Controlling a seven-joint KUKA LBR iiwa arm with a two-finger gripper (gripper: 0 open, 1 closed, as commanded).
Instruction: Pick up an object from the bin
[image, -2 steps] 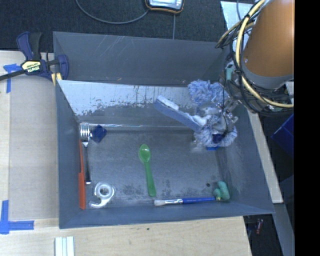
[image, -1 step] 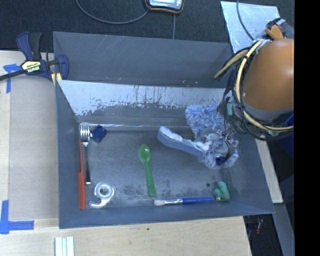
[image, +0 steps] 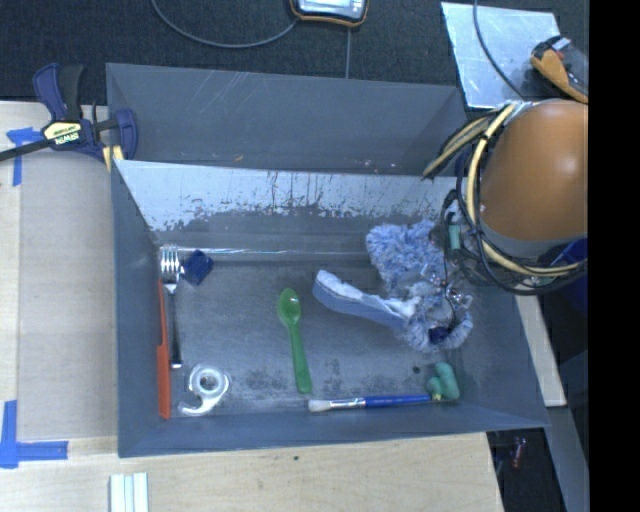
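Grey metal bin (image: 300, 200) under inspection, with loose items spread thinly across its floor.

Position: my gripper (image: 450, 295) is low at the right side of the bin, beneath the arm's orange cover. It is set into or directly against a fluffy blue-and-white duster-like thing (image: 400, 250). A pale blue-and-white handle piece (image: 350, 297) runs leftward from that thing towards the middle.

Gripper state: I cannot tell whether it is spread or closed; fluff and cables mask it.

Other contents:
- A green plastic spoon (image: 294, 340) lies in the middle.
- A blue-handled paintbrush (image: 380, 403) lies along the near wall.
- A small green thing (image: 443, 382) sits at the near right corner.
- A fork (image: 170, 265) and an orange stick (image: 163, 350) lie together along the left wall.
- A small blue piece (image: 198, 266) sits just beside the fork's head.
- A white looped item (image: 205, 388) is at the near left.

Progress: in my judgement the approach is complete and the grasp unconfirmed. The fluffy thing rests on the floor, so nothing has been raised. Securing it and lifting it clear of the bin remain to be done.
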